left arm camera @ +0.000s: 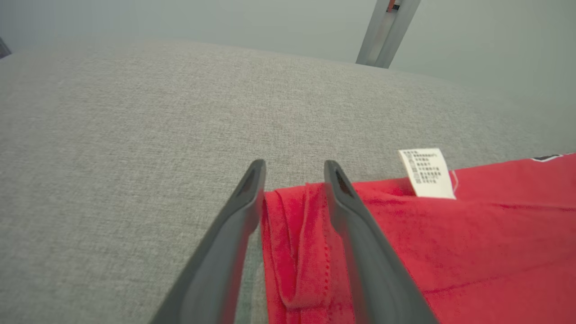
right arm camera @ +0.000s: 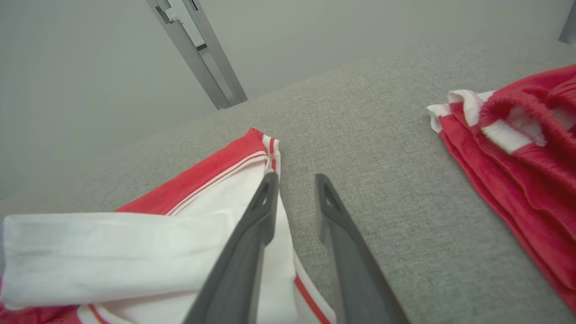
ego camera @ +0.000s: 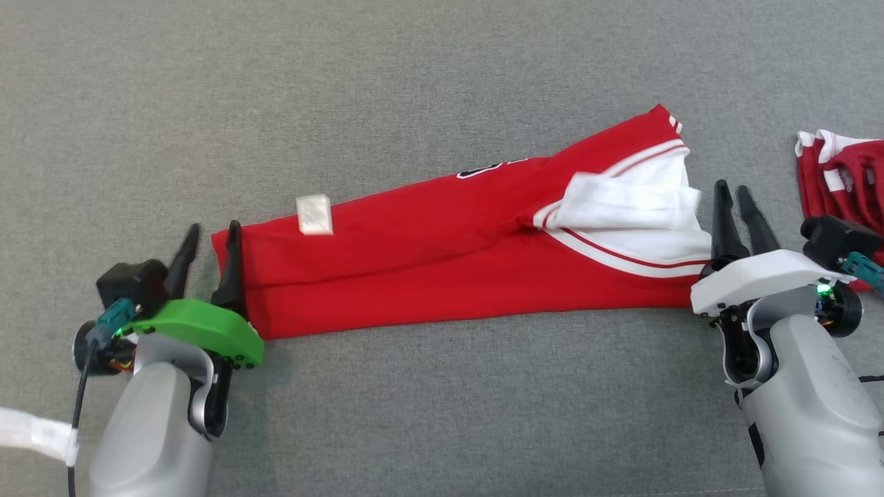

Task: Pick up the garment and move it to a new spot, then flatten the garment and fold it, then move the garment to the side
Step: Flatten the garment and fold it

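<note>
The garment (ego camera: 428,262) (left arm camera: 495,234) (right arm camera: 216,166) is red with white trim. It lies on the gray fabric-covered desk (ego camera: 442,83) as a long narrow band, folded lengthwise, running from the robot's near left toward its far right. A white care label (ego camera: 314,214) (left arm camera: 427,173) sticks up from the far edge near the left end. At the right end a white panel (ego camera: 628,207) (right arm camera: 112,252) is turned back over the red cloth.

Left arm: the gray forearm rises from the lower left corner of the head view, with a green wrist shell (ego camera: 200,331). The left hand (ego camera: 215,225) (left arm camera: 294,166) points away from the robot, low over the desk. Its two fingers are parted and straddle the left end of the garment: one finger over the bare desk, the other over the red cloth, the hem between them. They are not clamped on it.

Right arm: the forearm rises from the lower right corner, with a white wrist shell (ego camera: 760,276). The right hand (ego camera: 733,186) (right arm camera: 297,176) points the same way, at the right end of the garment. Its fingers are parted by a narrow gap. The inner finger lies over the edge of the white panel, the outer one over bare desk. Nothing is gripped.

A second pile of red-and-white cloth (ego camera: 842,179) (right arm camera: 517,148) lies near the right hand, apart from the garment.
</note>
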{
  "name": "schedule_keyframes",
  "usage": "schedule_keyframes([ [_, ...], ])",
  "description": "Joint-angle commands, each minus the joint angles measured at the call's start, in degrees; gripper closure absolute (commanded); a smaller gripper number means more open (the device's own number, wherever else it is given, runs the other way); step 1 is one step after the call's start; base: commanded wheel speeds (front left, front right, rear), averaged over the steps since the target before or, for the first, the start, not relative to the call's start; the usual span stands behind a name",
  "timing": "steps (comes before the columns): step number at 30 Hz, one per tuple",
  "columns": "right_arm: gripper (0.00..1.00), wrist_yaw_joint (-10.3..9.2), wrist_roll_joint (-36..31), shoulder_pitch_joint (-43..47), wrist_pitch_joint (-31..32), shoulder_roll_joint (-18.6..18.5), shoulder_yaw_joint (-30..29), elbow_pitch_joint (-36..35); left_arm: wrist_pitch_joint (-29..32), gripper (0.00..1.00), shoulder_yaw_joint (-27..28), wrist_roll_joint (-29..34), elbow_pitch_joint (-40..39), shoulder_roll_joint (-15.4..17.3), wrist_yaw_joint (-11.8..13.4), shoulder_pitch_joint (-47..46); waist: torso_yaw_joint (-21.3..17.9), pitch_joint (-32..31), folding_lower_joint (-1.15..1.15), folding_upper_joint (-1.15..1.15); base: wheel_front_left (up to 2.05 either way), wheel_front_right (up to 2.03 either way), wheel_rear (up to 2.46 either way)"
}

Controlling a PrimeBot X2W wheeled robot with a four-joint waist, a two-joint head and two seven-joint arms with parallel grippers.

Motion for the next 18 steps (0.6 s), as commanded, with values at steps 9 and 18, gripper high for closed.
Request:
schedule_keyframes([
  [9,0.00,-0.10,-0.21,1.69,-0.22,-1.25,0.62,3.65,0.03,0.00,9.73,5.47,-8.71,-6.09,1.40,11.41,3.51,-1.85,0.00,0.00,0.00,0.00,0.00],
  [18,0.00,-0.10,-1.85,0.50,-0.19,-2.58,-0.12,10.07,0.02,0.00,9.05,5.58,-11.80,-6.89,0.50,14.91,8.52,-2.06,0.00,0.00,0.00,0.00,0.00],
])
